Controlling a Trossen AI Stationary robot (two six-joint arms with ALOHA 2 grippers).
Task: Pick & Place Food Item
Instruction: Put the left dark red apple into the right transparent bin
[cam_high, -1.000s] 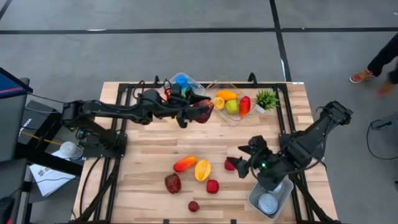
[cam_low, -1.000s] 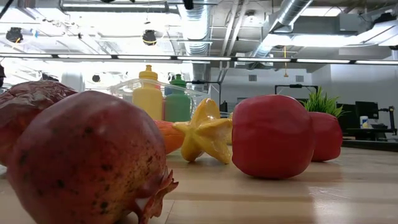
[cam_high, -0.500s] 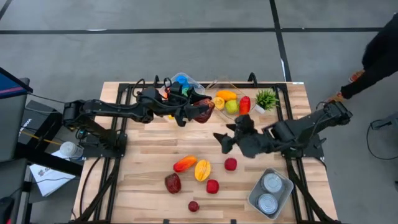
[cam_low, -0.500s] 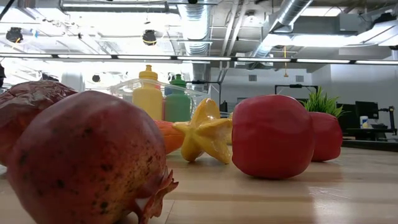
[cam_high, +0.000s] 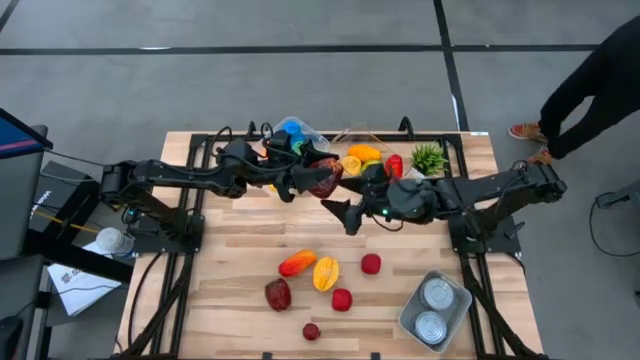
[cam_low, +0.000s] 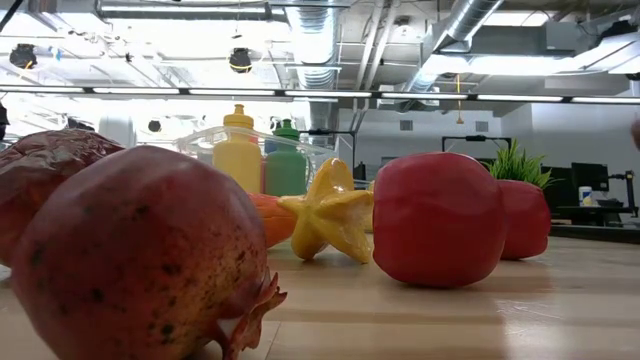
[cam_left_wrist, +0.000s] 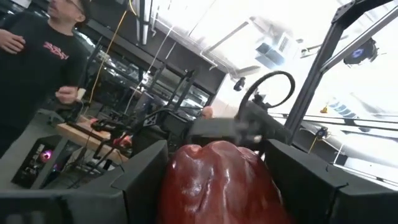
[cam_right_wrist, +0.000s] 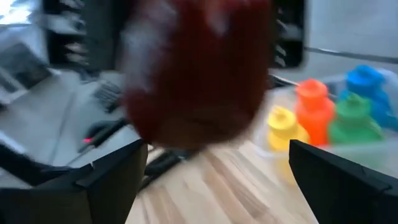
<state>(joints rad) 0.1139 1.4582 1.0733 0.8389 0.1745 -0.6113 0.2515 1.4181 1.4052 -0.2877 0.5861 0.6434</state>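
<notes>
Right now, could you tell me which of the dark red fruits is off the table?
The one in the left gripper, a dark red fruit held up near the clear bin. The other dark red fruit lies on the table.

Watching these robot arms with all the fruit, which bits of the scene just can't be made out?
- Right wrist view: the dark red fruit is smeared by motion; its surface is unreadable.
- Low view: a pomegranate up close blocks the table's left side; neither arm shows.
- High view: the person is cut off by the edge.
</notes>
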